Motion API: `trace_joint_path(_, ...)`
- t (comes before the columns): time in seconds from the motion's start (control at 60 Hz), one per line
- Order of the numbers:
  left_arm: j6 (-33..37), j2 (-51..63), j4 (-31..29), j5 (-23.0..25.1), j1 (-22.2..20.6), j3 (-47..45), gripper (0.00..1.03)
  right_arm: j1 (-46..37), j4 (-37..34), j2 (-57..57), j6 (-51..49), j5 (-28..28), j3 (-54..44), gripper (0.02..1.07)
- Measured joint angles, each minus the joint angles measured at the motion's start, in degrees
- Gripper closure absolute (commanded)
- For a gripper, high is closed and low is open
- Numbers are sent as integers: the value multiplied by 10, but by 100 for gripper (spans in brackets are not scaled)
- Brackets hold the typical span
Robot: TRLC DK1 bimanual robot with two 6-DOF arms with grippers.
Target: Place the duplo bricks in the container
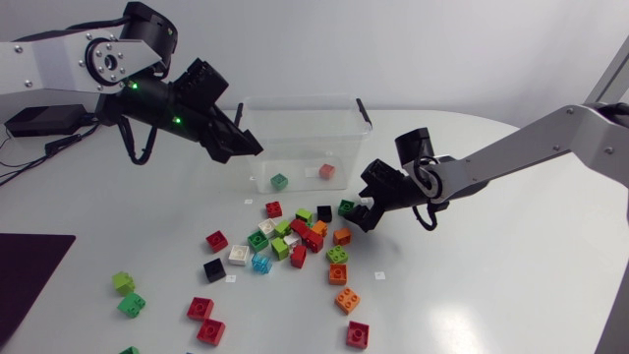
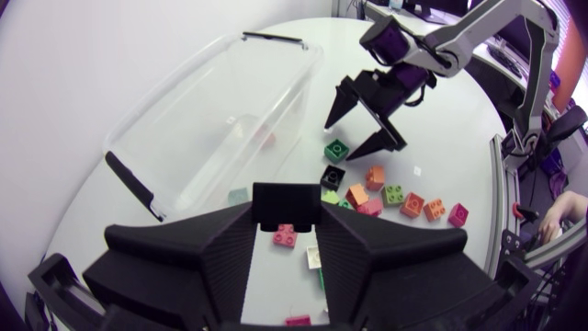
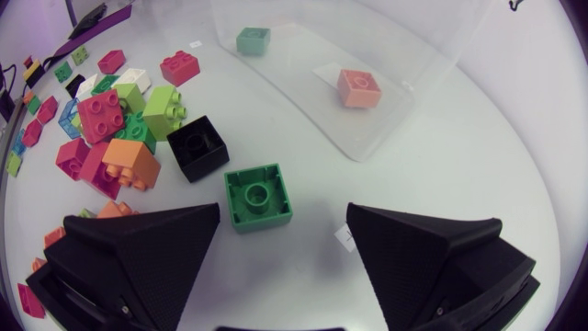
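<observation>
Duplo bricks (image 1: 300, 228) lie loose across the near half of the white table (image 1: 491, 295). Most of them sit in a mixed heap at the middle, just near of the container.

At the near left corner a dark mat (image 1: 29, 275) lies flat on the table. To its right are two light green bricks (image 1: 123, 283), then a pair of red bricks (image 1: 200, 308), all well apart from the heap.

The left arm comes in from the far left. Its left claw (image 1: 246, 147) (image 2: 287, 210) hangs by the container's left end, with its fingers drawn close and gripping a black brick (image 2: 287, 204) at the tips.

The container (image 1: 300, 99) is a clear, open-topped tub at the far middle. A teal brick (image 1: 280, 181) and a salmon brick (image 1: 326, 171) rest apart on its floor.

Near and right of the heap lie an orange brick (image 1: 346, 300) and a magenta brick (image 1: 358, 335).

The right arm reaches in from the right edge. Its right claw (image 1: 366, 208) (image 3: 284, 210) is spread wide and holds nothing. It hovers over a dark green brick (image 1: 347, 207) (image 3: 257, 195) at the heap's right edge.
</observation>
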Motion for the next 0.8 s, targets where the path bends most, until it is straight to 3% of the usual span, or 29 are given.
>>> trace_joint_path(0.15,-53,8,42,2,-7,23,87,11,9,16,-2,-3,4,17)
trace_joint_path(0.217,-72,17,58,2,-8,40,87,16,15,19,-2,-3,6,27)
trace_joint_path(0.4,-115,45,92,-14,-8,67,87,20,22,23,-2,-4,7,75)
trace_joint_path(0.667,-156,90,128,-38,-8,84,86,14,21,10,-2,-2,-7,80)
trace_joint_path(0.733,-165,99,135,-49,-9,90,76,10,18,-9,-2,1,-24,80)
trace_joint_path(0.8,-179,106,155,-67,-10,92,56,7,3,-40,-2,5,-41,80)
